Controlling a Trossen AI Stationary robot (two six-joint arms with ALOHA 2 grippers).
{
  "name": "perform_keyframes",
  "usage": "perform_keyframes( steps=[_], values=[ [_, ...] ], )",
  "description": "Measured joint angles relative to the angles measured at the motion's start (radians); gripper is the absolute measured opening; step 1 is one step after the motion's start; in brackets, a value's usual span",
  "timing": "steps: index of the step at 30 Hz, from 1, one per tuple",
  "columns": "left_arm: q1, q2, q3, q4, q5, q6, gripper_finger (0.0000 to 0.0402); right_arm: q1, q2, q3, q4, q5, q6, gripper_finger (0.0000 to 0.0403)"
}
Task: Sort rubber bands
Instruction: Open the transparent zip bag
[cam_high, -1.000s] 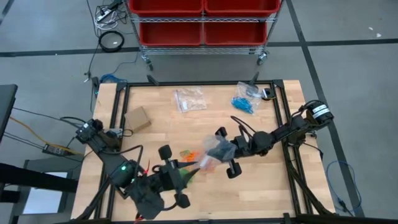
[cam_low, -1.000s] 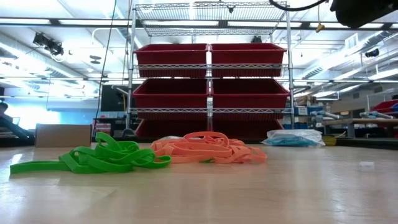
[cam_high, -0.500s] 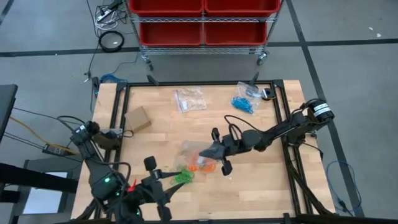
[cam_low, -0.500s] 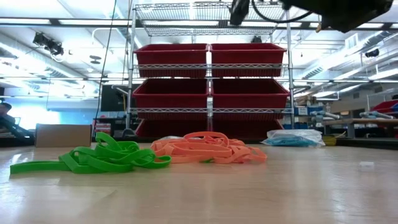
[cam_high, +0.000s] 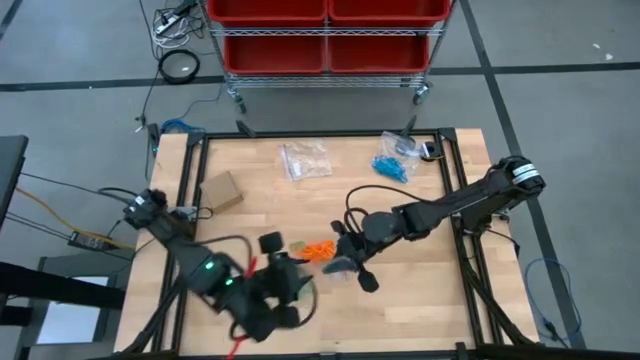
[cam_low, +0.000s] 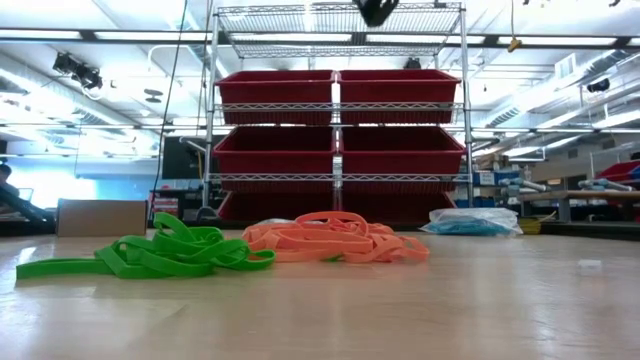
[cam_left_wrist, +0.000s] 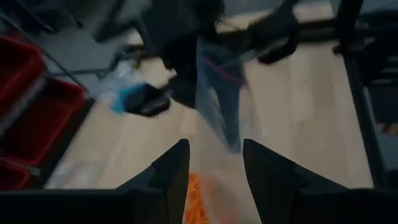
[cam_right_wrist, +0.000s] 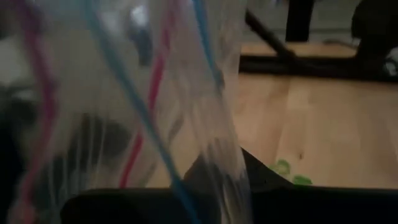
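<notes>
Two arms work over the near middle of the wooden surface (cam_high: 260, 215). Left gripper (cam_high: 292, 283) sits at the near left-centre, its fingers (cam_left_wrist: 168, 177) parted with a clear gap and nothing between them; in its wrist view it faces a clear bag (cam_left_wrist: 221, 102) hanging just ahead. Right gripper (cam_high: 335, 262) reaches in from the right edge to the surface's middle, jaws closed on that bag (cam_high: 340, 264); the right wrist view is filled by the bag's film (cam_right_wrist: 186, 93), with red and blue lines running along it.

Rubber bands: an orange clump (cam_high: 318, 250) lies on the surface between the two grippers, just left of the right gripper. The low view shows this orange pile (cam_low: 335, 240) beside a green pile (cam_low: 160, 255), the two touching or nearly so; the green one lies to the left. In the high view the green bands are hidden under the left arm. A few green bits (cam_right_wrist: 286, 171) show on the wood in the right wrist view.

Farther back lie a clear bag (cam_high: 303, 160) at centre, a bag of blue bands (cam_high: 395, 160) at the far right, and a small cardboard box (cam_high: 222, 191) at the left. Beyond the surface stands a wire rack (cam_high: 325, 35) with red bins (cam_low: 335, 100).
</notes>
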Motion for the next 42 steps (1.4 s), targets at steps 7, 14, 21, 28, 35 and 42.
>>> perform_keyframes(
  steps=[7, 14, 21, 28, 35, 42],
  values=[
    [0.051, 0.001, -0.041, 0.116, 0.121, 0.110, 0.0159, 0.003, 0.000, 0.099, -0.228, -0.023, -0.024, 0.0000],
    [0.109, 0.034, -0.042, 0.144, 0.188, 0.122, 0.0159, 0.003, 0.000, 0.101, -0.249, -0.060, -0.023, 0.0000],
    [0.154, 0.104, -0.042, 0.160, 0.279, 0.158, 0.0154, 0.008, 0.000, 0.101, -0.266, -0.074, -0.016, 0.0000],
    [0.154, 0.111, -0.042, 0.165, 0.277, 0.202, 0.0063, 0.012, 0.000, 0.101, -0.324, -0.075, -0.010, 0.0000],
    [0.123, 0.111, -0.042, 0.164, 0.199, 0.230, 0.0005, 0.011, 0.000, 0.101, -0.334, -0.069, 0.016, 0.0000],
    [0.078, 0.109, -0.042, 0.161, 0.084, 0.233, 0.0002, 0.011, 0.000, 0.101, -0.341, -0.058, 0.030, 0.0013]
  ],
)
